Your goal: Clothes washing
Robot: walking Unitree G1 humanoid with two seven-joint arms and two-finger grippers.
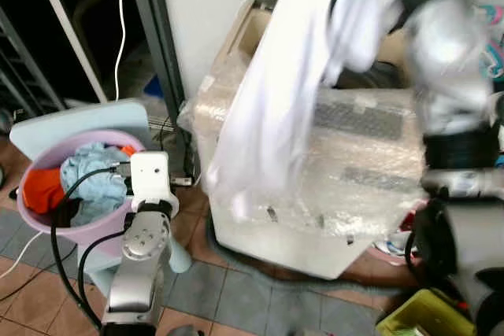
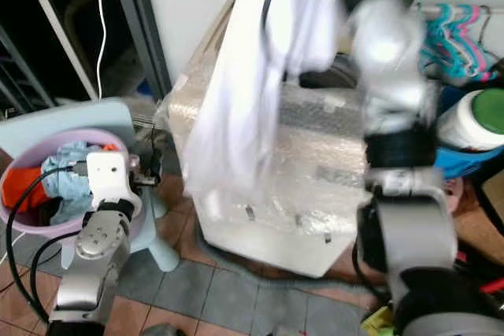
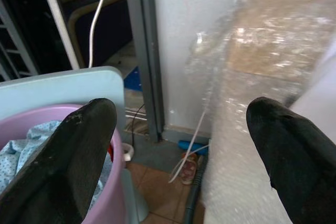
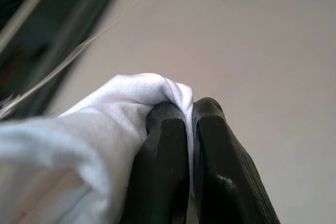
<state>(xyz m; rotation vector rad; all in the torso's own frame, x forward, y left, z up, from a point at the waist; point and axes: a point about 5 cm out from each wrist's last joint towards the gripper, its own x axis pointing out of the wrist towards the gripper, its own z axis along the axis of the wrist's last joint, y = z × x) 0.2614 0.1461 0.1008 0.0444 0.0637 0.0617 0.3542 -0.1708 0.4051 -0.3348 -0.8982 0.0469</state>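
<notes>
A long white garment [image 1: 276, 92] hangs high in front of the washing machine [image 1: 346, 155], which is wrapped in clear plastic. My right gripper [image 4: 190, 129] is shut on a fold of the white garment [image 4: 105, 145], and the raised right arm [image 1: 449, 60] is blurred. A pink laundry basket [image 1: 79, 230] with blue and orange clothes [image 1: 90, 179] stands on a pale blue stool at the left. My left gripper [image 3: 178, 145] hangs open above the basket's rim [image 3: 107, 198] with nothing between its fingers [image 3: 68, 166].
A dark doorway with a white cable [image 1: 122, 13] and a grey door frame [image 1: 161, 45] lies behind the basket. Coloured hangers [image 2: 453, 25], a blue tub and a green-lidded container [image 2: 480, 120] stand at the right. A yellow-green crate [image 1: 429, 312] sits on the tiled floor.
</notes>
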